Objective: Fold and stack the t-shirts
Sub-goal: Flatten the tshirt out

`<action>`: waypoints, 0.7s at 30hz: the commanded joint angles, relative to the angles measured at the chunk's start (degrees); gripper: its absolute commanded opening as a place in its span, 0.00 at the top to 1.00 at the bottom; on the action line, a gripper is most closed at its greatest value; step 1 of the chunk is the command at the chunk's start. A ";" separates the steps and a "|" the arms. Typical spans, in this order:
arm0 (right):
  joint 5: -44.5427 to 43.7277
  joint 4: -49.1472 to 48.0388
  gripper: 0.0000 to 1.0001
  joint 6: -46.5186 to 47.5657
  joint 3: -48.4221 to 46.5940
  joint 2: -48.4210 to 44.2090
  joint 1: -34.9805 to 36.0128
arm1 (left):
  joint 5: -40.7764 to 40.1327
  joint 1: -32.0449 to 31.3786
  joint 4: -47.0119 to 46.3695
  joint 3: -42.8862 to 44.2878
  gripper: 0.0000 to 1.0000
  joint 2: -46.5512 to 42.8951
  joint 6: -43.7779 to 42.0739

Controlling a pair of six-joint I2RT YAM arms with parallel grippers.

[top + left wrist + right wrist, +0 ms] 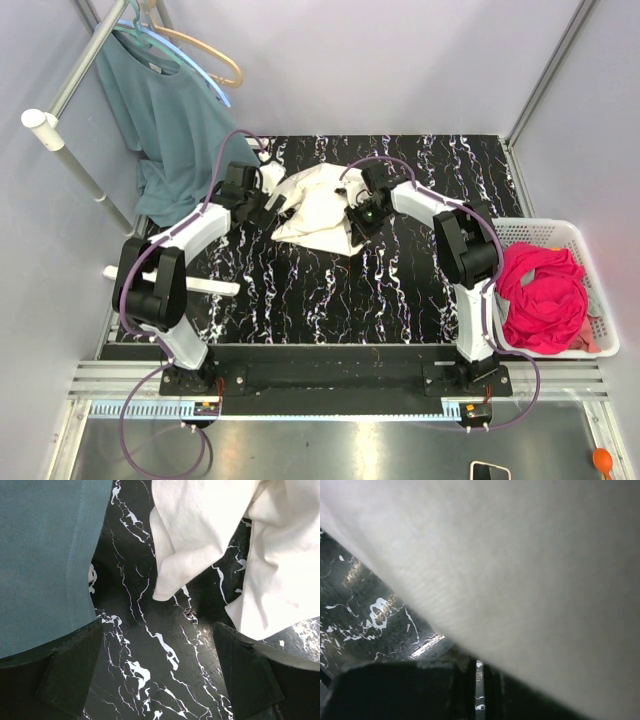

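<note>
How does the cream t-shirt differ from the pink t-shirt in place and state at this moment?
The cream t-shirt lies crumpled on the black table; the pink t-shirt is bunched inside the white basket at the right. The right gripper appears closed on the cream t-shirt's edge, while no gripper is near the pink t-shirt. The cream t-shirt is pale, the pink t-shirt vivid. Neither is folded yet.
</note>
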State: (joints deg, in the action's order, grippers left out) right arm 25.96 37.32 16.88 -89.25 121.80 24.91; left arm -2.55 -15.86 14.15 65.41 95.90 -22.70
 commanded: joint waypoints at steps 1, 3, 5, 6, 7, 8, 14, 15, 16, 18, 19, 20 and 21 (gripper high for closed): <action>-2.57 -0.58 1.00 0.25 0.92 -1.91 0.49 | -1.06 0.48 -3.87 0.33 0.03 1.48 -1.12; -3.63 -0.06 1.00 0.52 2.06 -3.93 0.49 | -0.88 0.74 -4.74 0.68 0.03 2.97 -1.73; -5.65 0.47 1.00 0.78 3.38 -6.47 0.41 | -0.09 1.09 -4.66 2.35 0.03 5.95 -2.35; -6.17 0.82 1.00 0.87 3.82 -7.27 0.49 | 0.61 1.18 -3.88 3.05 0.03 7.10 -2.70; -6.96 1.00 1.00 0.96 4.61 -8.23 0.41 | 1.57 1.27 -3.52 4.71 0.04 8.24 -3.57; -7.41 1.52 1.00 1.13 5.14 -9.98 0.49 | 1.75 1.27 -3.17 5.51 0.05 10.43 -3.84; -8.73 3.19 1.00 1.13 7.25 -15.09 0.49 | 3.76 2.14 -2.11 11.49 0.07 16.15 -5.69; -8.73 3.28 1.00 1.05 7.42 -15.36 0.49 | 4.04 2.23 -1.94 11.93 0.07 16.77 -5.78; -8.73 3.46 1.00 0.96 7.60 -15.54 0.49 | 4.56 2.23 -1.67 12.81 0.07 17.21 -6.21; -8.90 3.81 1.00 0.87 7.52 -15.80 0.49 | 5.62 2.32 -1.41 13.69 0.09 18.09 -6.48; -9.08 3.90 1.00 0.87 7.60 -15.80 0.49 | 6.06 2.32 -1.23 13.96 0.10 18.36 -6.48; -9.17 4.16 1.00 0.96 7.60 -15.80 0.49 | 6.50 2.32 -0.80 14.31 0.13 18.88 -6.22; -9.34 4.16 1.00 0.96 7.52 -15.71 0.49 | 7.02 2.32 -0.27 14.57 0.14 19.15 -6.13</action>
State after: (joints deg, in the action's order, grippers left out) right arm 18.35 39.90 17.19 -82.04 108.05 24.99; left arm 0.73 -13.85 13.54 76.95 113.47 -27.73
